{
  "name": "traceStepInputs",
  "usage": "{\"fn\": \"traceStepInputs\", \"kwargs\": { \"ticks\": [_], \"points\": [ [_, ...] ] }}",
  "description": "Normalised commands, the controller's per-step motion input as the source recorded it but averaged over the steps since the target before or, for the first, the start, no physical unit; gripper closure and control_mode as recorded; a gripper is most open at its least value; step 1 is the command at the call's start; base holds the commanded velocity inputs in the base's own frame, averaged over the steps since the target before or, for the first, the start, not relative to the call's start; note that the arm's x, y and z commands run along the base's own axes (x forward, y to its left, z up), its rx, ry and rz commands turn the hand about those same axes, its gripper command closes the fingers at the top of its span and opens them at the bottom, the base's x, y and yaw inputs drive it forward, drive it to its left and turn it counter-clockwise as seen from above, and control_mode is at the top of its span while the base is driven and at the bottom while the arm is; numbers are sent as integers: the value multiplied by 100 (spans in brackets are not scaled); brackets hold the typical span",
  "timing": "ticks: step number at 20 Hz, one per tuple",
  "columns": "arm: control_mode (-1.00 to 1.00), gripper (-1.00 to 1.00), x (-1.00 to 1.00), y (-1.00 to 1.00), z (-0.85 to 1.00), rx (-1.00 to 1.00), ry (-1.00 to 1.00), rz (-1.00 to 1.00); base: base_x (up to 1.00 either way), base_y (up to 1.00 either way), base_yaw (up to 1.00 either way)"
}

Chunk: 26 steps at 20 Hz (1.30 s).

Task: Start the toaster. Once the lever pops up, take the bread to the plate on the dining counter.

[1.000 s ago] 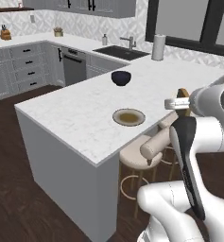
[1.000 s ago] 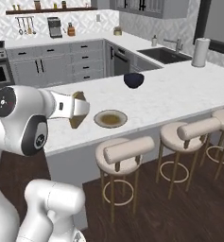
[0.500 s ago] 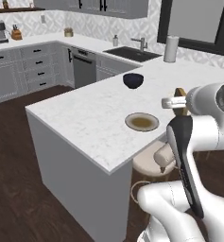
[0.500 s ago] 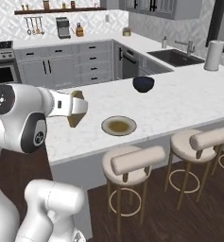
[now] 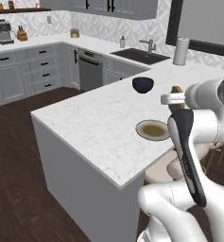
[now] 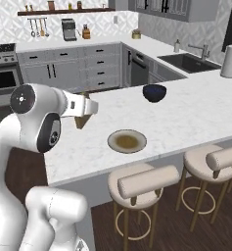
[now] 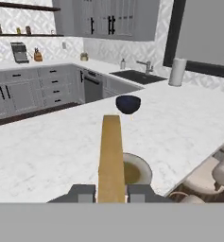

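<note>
**A:** Carrying the bread (image 7: 110,156) edge-on, is it? Why is the slice standing up between the fingers like that?

**B:** My guess is that it came out of a toaster slot that way: gripped across its flat faces, so it sticks straight out ahead of the gripper (image 7: 111,193). In the hand view it reads as a tall golden-tan strip rising from between the two dark tips.

**A:** And the jaws themselves?

**B:** Drawn in close and pinching the bread, one tip on each flat side. Nothing else touches them. In the right base view you can see a tan corner poking out below the white hand (image 6: 81,119).

**A:** Where is the plate (image 7: 132,171) from there?

**B:** Just ahead of the jaws and lower, on the dining counter (image 7: 47,151). The slice hides its middle in the hand view, so the cream rim shows mainly to one side. The bread is held above the marble, not resting on anything.

**A:** What lies further on?

**B:** A dark blue bowl (image 7: 128,104), beyond the plate along the same line. It sits well apart from the plate.

**A:** So what is left?

**B:** I judge the toasting done and the carry nearly finished; the slice needs to go forward and down, tip flat, then the jaws can let go over the plate.
</note>
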Motion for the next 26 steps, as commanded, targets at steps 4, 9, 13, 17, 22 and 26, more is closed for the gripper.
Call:
{"fn": "traceStepInputs", "kwargs": {
  "ticks": [4, 9, 13, 17, 22, 26],
  "points": [
    [-100, 100, 100, -61, -2, 20, 37, 22, 0, 0, 0],
    [-100, 100, 96, -55, -35, 9, 39, 28, 0, 0, 0],
    [-100, 100, 53, -39, -97, 1, 15, 16, 0, 0, 0],
    [-100, 100, 68, -16, -46, 14, 7, 10, 0, 0, 0],
    [-100, 100, 52, 3, -59, 26, -1, 7, 0, 0, 0],
    [-100, 100, 34, 2, -76, 13, 0, 3, 0, 0, 0]
  ]
}}
